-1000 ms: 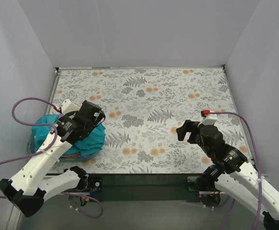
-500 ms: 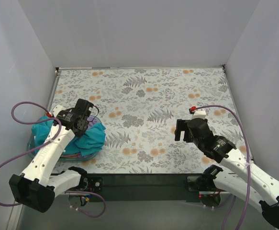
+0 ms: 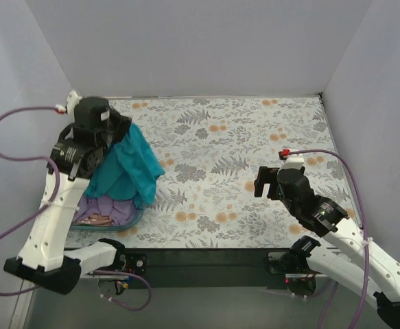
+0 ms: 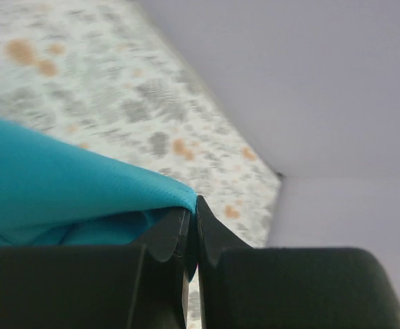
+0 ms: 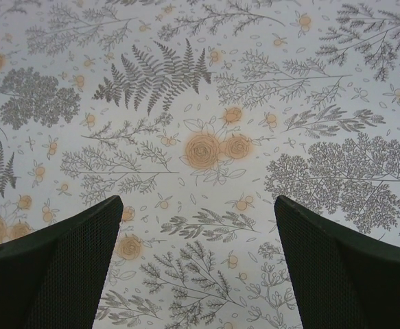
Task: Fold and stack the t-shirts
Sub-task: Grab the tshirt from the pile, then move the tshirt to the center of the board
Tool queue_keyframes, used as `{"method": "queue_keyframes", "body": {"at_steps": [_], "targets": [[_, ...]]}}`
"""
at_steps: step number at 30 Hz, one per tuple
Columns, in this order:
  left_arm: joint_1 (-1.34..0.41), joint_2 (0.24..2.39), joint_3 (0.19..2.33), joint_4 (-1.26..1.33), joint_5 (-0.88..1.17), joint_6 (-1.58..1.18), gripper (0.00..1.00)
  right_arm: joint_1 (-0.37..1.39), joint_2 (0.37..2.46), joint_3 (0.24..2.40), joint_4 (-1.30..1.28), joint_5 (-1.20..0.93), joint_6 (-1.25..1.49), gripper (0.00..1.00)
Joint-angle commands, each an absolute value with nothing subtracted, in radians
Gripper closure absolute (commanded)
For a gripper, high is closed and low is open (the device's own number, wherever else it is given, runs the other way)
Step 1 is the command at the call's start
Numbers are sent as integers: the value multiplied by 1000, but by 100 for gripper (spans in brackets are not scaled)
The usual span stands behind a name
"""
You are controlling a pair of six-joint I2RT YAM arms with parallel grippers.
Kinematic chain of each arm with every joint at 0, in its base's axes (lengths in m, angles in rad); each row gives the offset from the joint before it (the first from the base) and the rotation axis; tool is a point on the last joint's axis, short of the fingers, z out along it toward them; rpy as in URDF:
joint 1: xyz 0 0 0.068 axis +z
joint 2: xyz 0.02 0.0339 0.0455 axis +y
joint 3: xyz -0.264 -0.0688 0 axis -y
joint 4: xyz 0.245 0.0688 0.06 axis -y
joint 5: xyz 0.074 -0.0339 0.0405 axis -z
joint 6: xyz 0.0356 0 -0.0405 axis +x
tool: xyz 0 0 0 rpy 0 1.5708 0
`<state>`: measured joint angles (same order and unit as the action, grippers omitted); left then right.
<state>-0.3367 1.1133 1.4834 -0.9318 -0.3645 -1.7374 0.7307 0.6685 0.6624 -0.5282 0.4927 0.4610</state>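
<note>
A teal-blue t-shirt [image 3: 125, 171] hangs from my left gripper [image 3: 121, 130], raised above the table's left side; its lower end still drapes over the basket [image 3: 132, 220]. In the left wrist view the jaws are pinched on a fold of the teal cloth [image 4: 83, 185], gripper [image 4: 194, 205] shut. A lavender t-shirt [image 3: 110, 207] with a pinkish one [image 3: 98, 219] lies in the basket. My right gripper [image 3: 263, 184] hovers open over the bare cloth at the right; its fingers [image 5: 62, 253] stand wide apart with nothing between them.
A floral tablecloth [image 3: 213, 157] covers the table. Grey walls close it in at the back and both sides. A translucent blue basket sits at the front left edge. Purple cables loop off both arms.
My left gripper shut on the teal t-shirt in the basket and lifted it up and back. The right arm shifted only slightly and stayed open.
</note>
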Motion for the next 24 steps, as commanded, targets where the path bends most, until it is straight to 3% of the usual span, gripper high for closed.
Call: {"method": "queue_keyframes", "body": {"at_steps": [1, 4, 8, 10, 13, 15, 17, 18, 21, 24], "targets": [[-369, 1316, 1752, -735, -112, -1599, 100, 733, 655, 736, -512, 549, 434, 2], [-550, 1507, 2010, -724, -196, -1508, 100, 733, 661, 750, -511, 586, 429, 1], [-682, 1653, 2143, -660, -54, -1437, 100, 732, 657, 759, -532, 679, 462, 2], [-704, 1664, 2125, -601, -32, -1408, 100, 730, 652, 773, -575, 753, 517, 2], [-719, 1602, 1932, -554, -93, -1396, 100, 730, 646, 801, -675, 816, 554, 2], [-719, 1554, 1707, -538, -254, -1426, 81, 729, 637, 813, -722, 796, 560, 2], [-687, 1511, 1575, -543, -322, -1482, 71, 727, 612, 815, -735, 741, 548, 2], [-667, 1505, 1481, -572, -324, -1509, 47, 729, 603, 815, -739, 721, 539, 2], [-566, 1490, 1334, -621, -228, -1589, 17, 729, 577, 815, -745, 666, 514, 2], [-535, 1473, 1250, -615, -210, -1605, 14, 727, 584, 805, -755, 637, 515, 2]]}}
